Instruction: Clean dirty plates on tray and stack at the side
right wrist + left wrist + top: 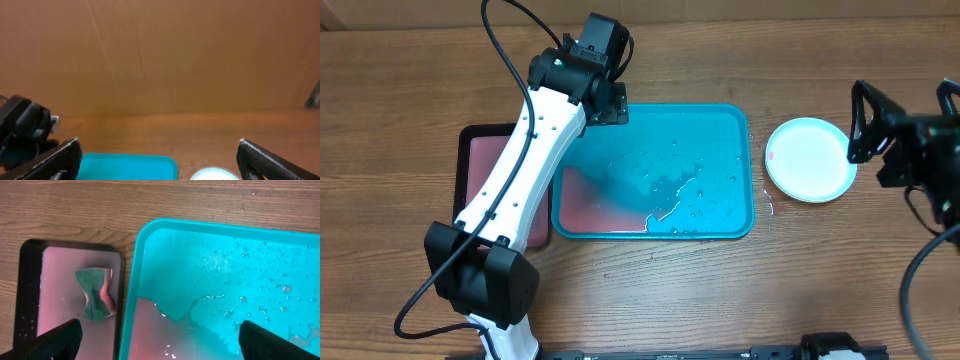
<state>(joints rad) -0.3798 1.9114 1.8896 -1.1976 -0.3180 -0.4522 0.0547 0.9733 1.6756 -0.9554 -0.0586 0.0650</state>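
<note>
Wooden table (400, 80) (wet teal tray (720, 140))

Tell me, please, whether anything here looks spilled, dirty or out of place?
Yes. The tray holds scattered droplets and a pinkish puddle pooled in its lower-left corner in the overhead view. The plate beside it seems to show a small red mark on its left rim.

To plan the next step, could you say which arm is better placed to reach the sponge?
Left: the left hand hangs open near the sponge; the right hand sits beyond the plate.
</note>
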